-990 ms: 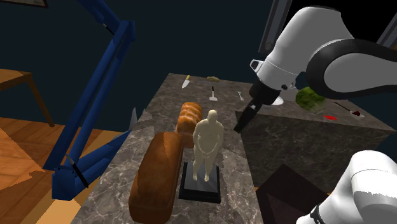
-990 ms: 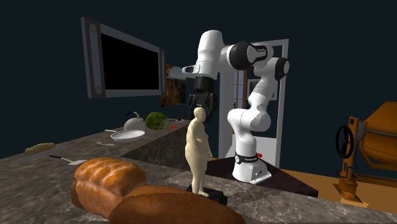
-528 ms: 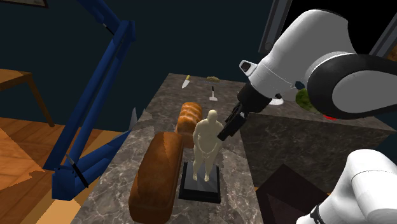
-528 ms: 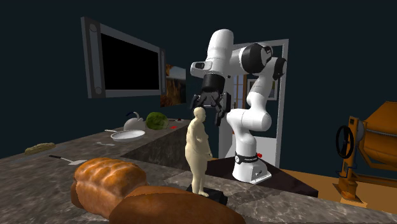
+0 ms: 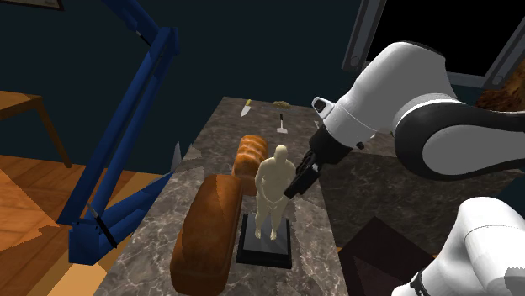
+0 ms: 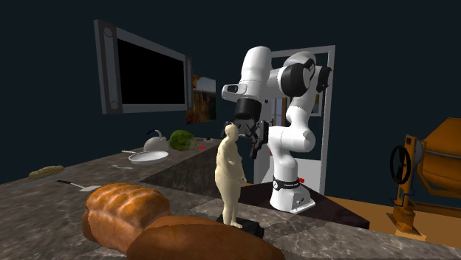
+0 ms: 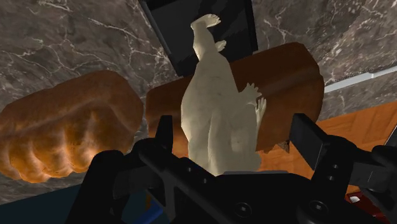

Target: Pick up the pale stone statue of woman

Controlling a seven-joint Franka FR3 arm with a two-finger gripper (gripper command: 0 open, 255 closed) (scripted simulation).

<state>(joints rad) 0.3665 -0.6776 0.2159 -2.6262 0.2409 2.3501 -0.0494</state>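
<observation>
Wide open, the black claw [image 7: 236,130] straddles the upper body of the pale statue [image 7: 216,108] of a woman. Its two fingers [image 7: 308,136] stand on either side of the torso and neither is seen pressing on it. The finger on the round loaf's [image 7: 63,133] side is close to the figure, the other apart. In the shoulder view the claw [image 5: 296,180] hangs at the statue's shoulder. The statue [image 5: 273,192] stands upright on a dark square base [image 5: 266,250] on the grey veined counter [image 5: 151,231], just beside the long loaf [image 5: 208,229].
</observation>
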